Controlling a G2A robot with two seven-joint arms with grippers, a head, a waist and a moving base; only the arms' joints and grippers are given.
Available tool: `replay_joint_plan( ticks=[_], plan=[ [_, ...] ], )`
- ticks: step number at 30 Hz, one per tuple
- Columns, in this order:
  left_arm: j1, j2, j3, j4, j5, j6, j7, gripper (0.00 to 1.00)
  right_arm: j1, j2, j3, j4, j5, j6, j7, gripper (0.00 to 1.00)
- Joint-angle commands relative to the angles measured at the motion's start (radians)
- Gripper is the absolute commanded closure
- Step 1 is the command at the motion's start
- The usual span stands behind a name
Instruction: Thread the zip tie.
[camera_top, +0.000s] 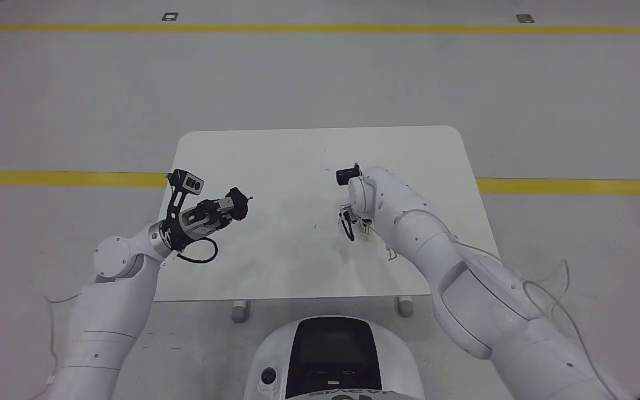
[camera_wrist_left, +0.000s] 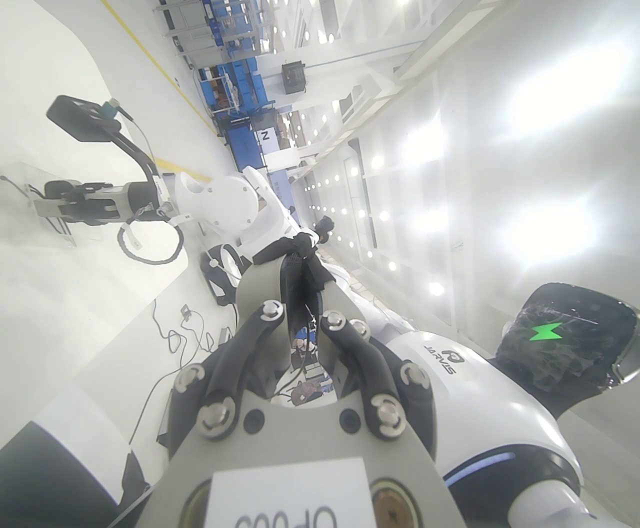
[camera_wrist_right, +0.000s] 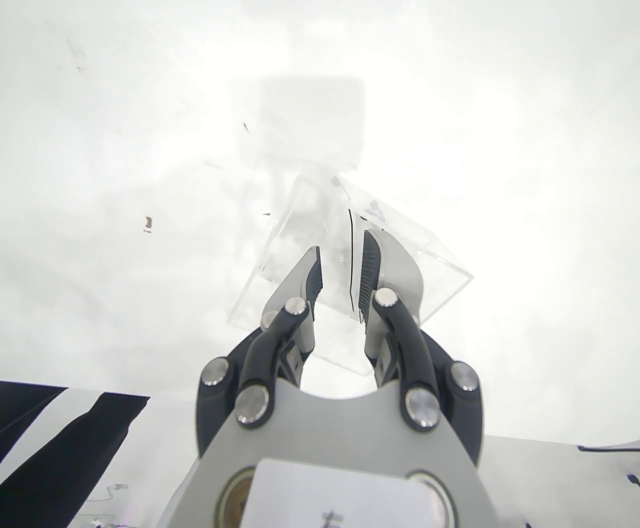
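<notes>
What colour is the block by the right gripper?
Clear and colourless; the block shows best in the right wrist view.

Table (camera_top: 300, 160) white, faint dark scuffs. Floor (camera_top: 100, 100) grey; yellow lines (camera_top: 320, 28) at table's 12 and through 9–3. Left gripper (camera_wrist_left: 299, 300) grey with black links, zip tie (camera_wrist_left: 291, 285) in it black. Right gripper (camera_wrist_right: 342, 245) pads (camera_wrist_right: 370, 265) ribbed black; block (camera_wrist_right: 425, 260) clear.

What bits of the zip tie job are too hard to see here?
1. Top view: whatever the left tool holds is too small to tell.
2. Left wrist view: the black strip has its lower end lost inside the tool.
3. Right wrist view: the thin black line at the clear block is too thin to identify.
</notes>
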Motion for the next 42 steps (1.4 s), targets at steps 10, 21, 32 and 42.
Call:
replay_joint_plan(
  ticks=[10,21,32,42],
  plan=[
    [0.000,0.000,0.000,0.000,0.000,0.000,0.000,1.00,0.010,-0.026,0.003,0.057,-0.002,-0.012,-0.007,0.84],
    [0.000,0.000,0.000,0.000,0.000,0.000,0.000,1.00,0.018,-0.045,0.007,0.097,-0.009,-0.019,-0.008,0.93],
    [0.000,0.000,0.000,0.000,0.000,0.000,0.000,1.00,0.031,-0.057,0.013,0.121,-0.018,-0.013,-0.005,1.00],
    [0.000,0.000,0.000,0.000,0.000,0.000,0.000,1.00,0.035,-0.059,0.025,0.122,-0.024,-0.011,-0.005,0.77]
  ],
)
